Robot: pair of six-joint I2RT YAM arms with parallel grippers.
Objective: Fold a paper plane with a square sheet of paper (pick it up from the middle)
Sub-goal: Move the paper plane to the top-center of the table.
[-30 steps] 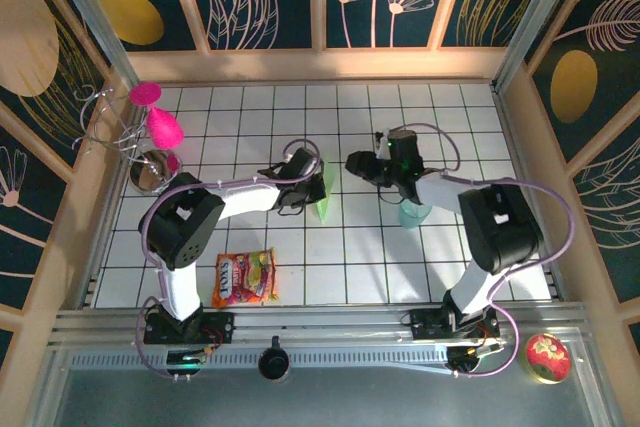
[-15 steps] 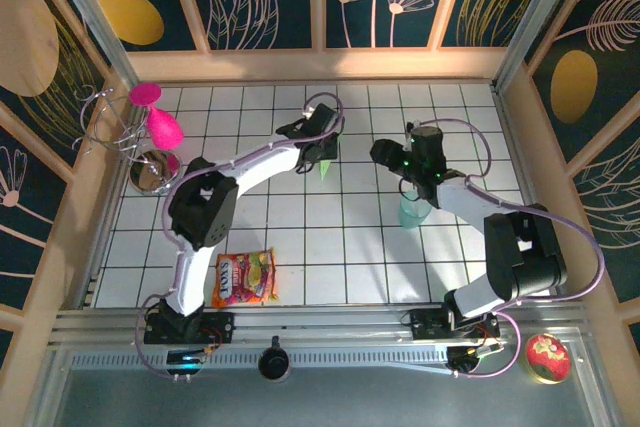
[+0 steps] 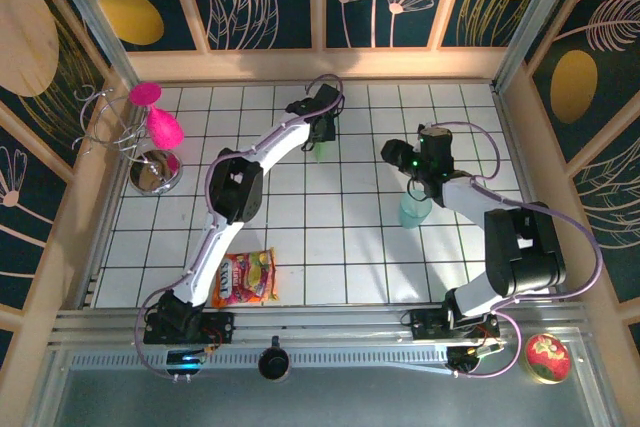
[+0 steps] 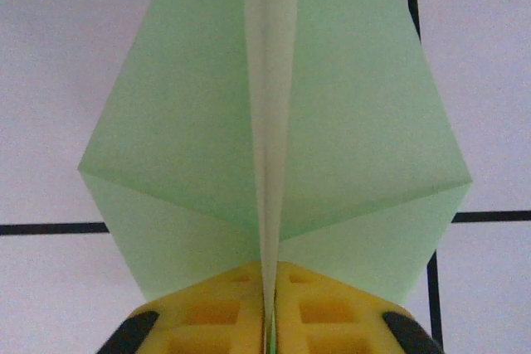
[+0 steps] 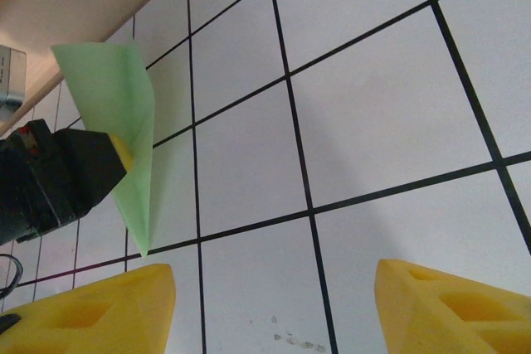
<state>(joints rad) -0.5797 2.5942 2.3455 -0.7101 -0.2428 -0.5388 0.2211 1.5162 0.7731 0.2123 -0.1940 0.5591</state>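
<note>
One green paper plane (image 4: 191, 138). One teal cup (image 3: 412, 213). One snack bag (image 3: 245, 277). One metal bowl (image 3: 155, 174). One wire stand (image 3: 95, 117), with two pink pieces (image 3: 165, 128) on it, possibly a third beside the bowl. One round red tin (image 3: 547, 357). Two robot arms: the left arm (image 3: 265, 152) and the right arm (image 3: 470, 193).

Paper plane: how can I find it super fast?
Look at the white tiled table, toward its far side. There the left gripper pinches the paper plane. It's thin, pale green and creased down the middle, unlike the round teal cup.
</note>
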